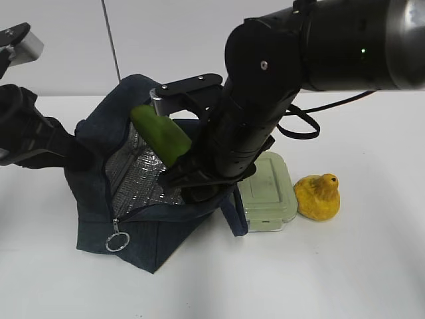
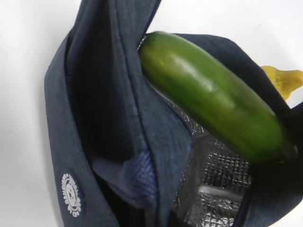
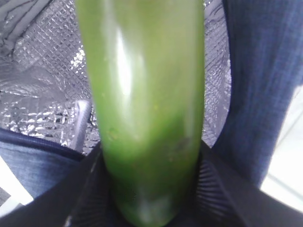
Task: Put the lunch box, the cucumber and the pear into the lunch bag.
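**Cucumber held over the open bag**

The cucumber (image 1: 161, 136) is held by one end in the right tool (image 3: 151, 189). Its long axis is slanted: the free end is up and toward the back-left, and the held end is low, near the front-right edge of the bag (image 1: 93, 199). In the right wrist view the cucumber is seen running straight out from between the two black pads, with the silver lining (image 3: 42, 94) behind it. The jaws are set about half wide and are closed on the cucumber's sides.

The cucumber is above the bag's open mouth, and part of it seems to be just inside. It is not yet laid down on the lining. It is probably longer than the opening is wide, so it may have to be tipped flatter and lined up with the long side of the bag before it is let go. If it is dropped while it is slanted, the high end could catch on the fabric edge.

The left tool cannot be seen clearly in any view. It is shut narrow, and from the left wrist view it seems to be holding the bag's side up, but what is pinched cannot be told.

The lunch box (image 1: 269, 193) is on the surface, just right of the bag. The pear (image 1: 319, 196) is just beside the box, further right. Both are nearer the right arm.
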### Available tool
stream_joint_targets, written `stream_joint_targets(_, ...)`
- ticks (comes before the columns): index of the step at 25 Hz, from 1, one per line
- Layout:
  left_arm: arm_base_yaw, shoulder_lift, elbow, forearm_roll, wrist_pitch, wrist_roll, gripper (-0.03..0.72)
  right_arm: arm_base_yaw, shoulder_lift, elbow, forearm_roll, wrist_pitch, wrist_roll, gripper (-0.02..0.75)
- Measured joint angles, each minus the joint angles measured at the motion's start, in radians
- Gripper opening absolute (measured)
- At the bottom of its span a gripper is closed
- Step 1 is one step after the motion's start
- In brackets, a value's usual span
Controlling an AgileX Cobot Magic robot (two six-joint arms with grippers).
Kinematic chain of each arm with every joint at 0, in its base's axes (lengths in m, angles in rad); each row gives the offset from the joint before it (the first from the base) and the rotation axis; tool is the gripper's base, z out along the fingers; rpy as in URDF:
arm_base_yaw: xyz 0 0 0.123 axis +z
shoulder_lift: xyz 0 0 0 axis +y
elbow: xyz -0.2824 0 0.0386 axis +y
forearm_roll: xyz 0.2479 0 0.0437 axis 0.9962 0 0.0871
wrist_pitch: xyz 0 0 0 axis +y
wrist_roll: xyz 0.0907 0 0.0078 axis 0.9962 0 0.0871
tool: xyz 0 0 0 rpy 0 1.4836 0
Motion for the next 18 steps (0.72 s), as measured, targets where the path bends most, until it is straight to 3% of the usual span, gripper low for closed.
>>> stream_joint_targets(7,0.000,0.000,0.000,0.000,0.000,0.000,0.001,0.000,0.004,-0.002,-0.004,0.018,-0.032,0.410)
stream_joint_targets(11,0.000,0.000,0.000,0.000,0.001,0.000,0.001,0.000,0.004,-0.006,-0.004,0.020,-0.066,0.612)
stream_joint_targets(12,0.000,0.000,0.000,0.000,0.001,0.000,0.001,0.000,0.004,-0.011,-0.004,0.016,-0.081,0.631)
stream_joint_targets(18,0.000,0.000,0.000,0.005,0.000,0.000,0.001,0.000,-0.026,-0.049,0.001,-0.010,-0.103,0.630)
